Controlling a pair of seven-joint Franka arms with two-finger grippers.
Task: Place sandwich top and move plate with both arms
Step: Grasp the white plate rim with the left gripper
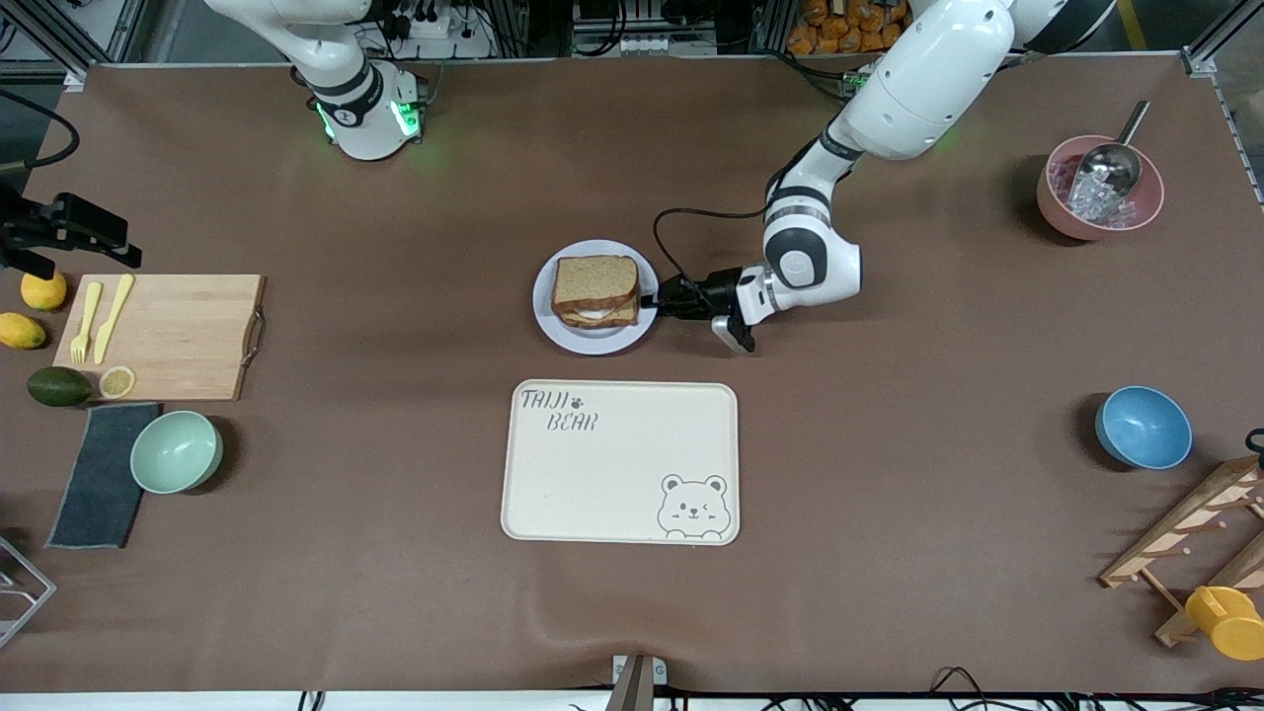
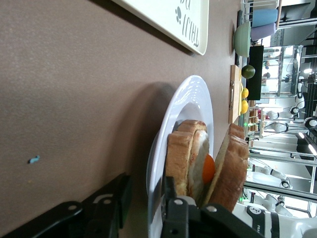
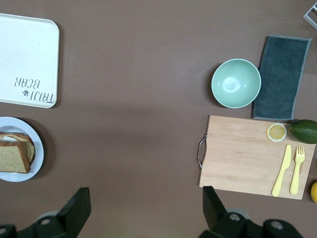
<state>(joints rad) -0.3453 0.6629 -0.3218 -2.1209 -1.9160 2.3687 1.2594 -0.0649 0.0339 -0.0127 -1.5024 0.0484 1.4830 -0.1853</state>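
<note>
The sandwich top (image 1: 594, 279) lies on the egg sandwich on the lavender-grey plate (image 1: 592, 341) at mid table. In the left wrist view the top slice (image 2: 233, 168) leans on the fried egg (image 2: 208, 168) and the lower bread. My left gripper (image 1: 650, 301) is at the plate's rim on the side toward the left arm's end. Its jaws straddle the rim (image 2: 190, 99), one under it and one over it, with a gap still showing; it is closing (image 2: 146, 198). My right gripper (image 3: 148, 203) is wide open and empty, high over bare table between the plate (image 3: 37, 148) and the cutting board.
The cream bear-printed tray (image 1: 620, 462) lies nearer the front camera than the plate. A cutting board (image 1: 178, 331) with cutlery, a green bowl (image 1: 176, 451) and a dark cloth are toward the right arm's end. A pink bowl (image 1: 1099, 188), blue bowl (image 1: 1144, 427) and wooden rack (image 1: 1200, 533) are toward the left arm's end.
</note>
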